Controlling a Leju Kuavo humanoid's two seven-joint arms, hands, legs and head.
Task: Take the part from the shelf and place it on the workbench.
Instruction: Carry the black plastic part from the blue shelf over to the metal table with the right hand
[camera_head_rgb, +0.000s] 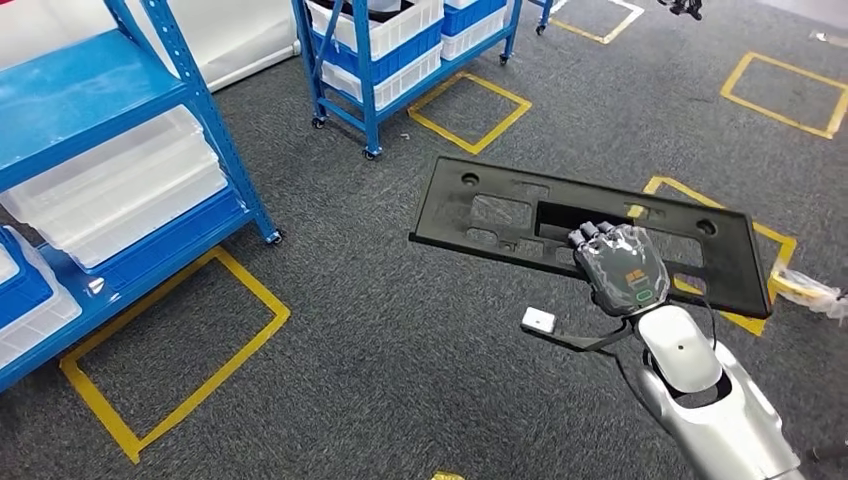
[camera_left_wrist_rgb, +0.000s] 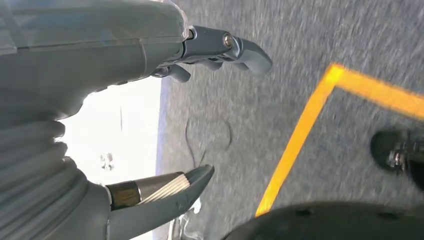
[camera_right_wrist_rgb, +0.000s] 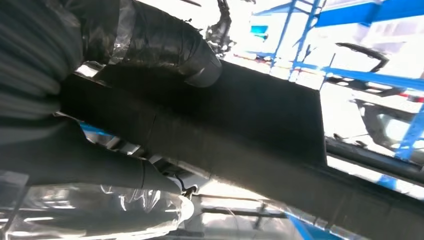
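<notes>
Across my right hand (camera_head_rgb: 622, 268) the long black part (camera_head_rgb: 500, 215) sat gripped near mid-length over the floor, looking stiff, light, tippy; left hand (camera_left_wrist_rgb: 100, 120) hung empty, fingers apart.

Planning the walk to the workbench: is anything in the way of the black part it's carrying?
The right hand already grips the black part, held over grey carpet. No workbench is visible, so the path can't be judged; blue shelves stand off to the left.

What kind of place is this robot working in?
Probably a warehouse or factory storeroom: blue metal shelving racks on wheels holding white plastic bins, and yellow taped squares marking spots on the grey carpet floor.
</notes>
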